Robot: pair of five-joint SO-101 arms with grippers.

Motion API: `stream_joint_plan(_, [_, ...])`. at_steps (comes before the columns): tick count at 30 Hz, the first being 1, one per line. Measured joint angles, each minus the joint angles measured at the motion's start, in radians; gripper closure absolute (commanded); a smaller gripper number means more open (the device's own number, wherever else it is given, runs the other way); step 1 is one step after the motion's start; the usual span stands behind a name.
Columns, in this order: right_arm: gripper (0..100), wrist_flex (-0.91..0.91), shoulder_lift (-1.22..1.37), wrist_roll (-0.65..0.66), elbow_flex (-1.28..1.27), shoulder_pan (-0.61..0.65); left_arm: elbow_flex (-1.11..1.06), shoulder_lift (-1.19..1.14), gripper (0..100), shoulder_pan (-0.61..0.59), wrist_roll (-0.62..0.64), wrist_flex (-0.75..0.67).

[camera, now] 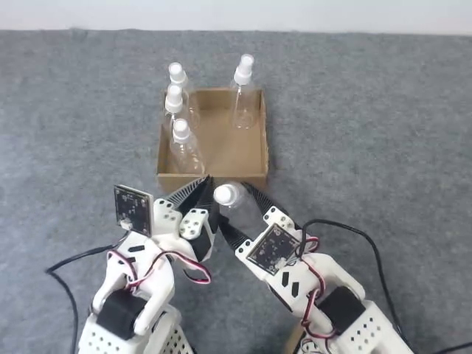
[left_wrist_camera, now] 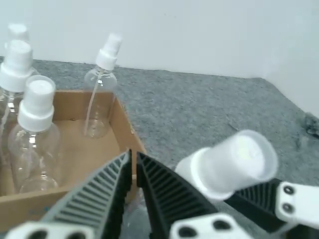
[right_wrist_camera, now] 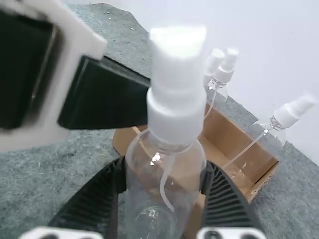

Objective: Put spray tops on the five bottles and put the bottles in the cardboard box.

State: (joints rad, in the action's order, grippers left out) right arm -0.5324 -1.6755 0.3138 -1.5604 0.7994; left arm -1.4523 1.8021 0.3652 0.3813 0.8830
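The grey bench (camera: 383,133) carries the cardboard box (camera: 251,179) toward its far edge, and both arms come in from the near edge and meet just short of the box's near wall. My right claw (right_wrist_camera: 162,204) is closed around the body of the fifth clear spray bottle (right_wrist_camera: 164,169). It holds the bottle roughly upright just outside that near wall, not yet in the box. My left claw (camera: 203,186) sits right beside it, its fingers fully shut and nothing gripped that I can make out. Four capped bottles already stand in the box, three in a row along its left wall (camera: 184,144) and one in the far right corner (camera: 245,96). The held bottle wears its white spray top (right_wrist_camera: 175,84), though I can't tell whether it is fully seated. I see three risks from here. If I carry the bottle forward too low, its base could catch the near wall and it could twist in the grip. The left claw is close enough to clip the spray top if either arm swings. Setting down too far left could topple the nearest standing bottle.
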Motion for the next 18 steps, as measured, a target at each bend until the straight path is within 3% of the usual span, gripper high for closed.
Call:
stream_joint_plan(10, [91.9, 0.0, 0.0, 0.0, 0.0, 0.003, 0.08, 0.0, 99, -0.034, 0.0, 0.0])
stream_joint_plan(18, [91.9, 0.0, 0.0, 0.0, 0.0, 0.003, 0.106, 0.0, 99, -0.183, -0.071, 0.0])
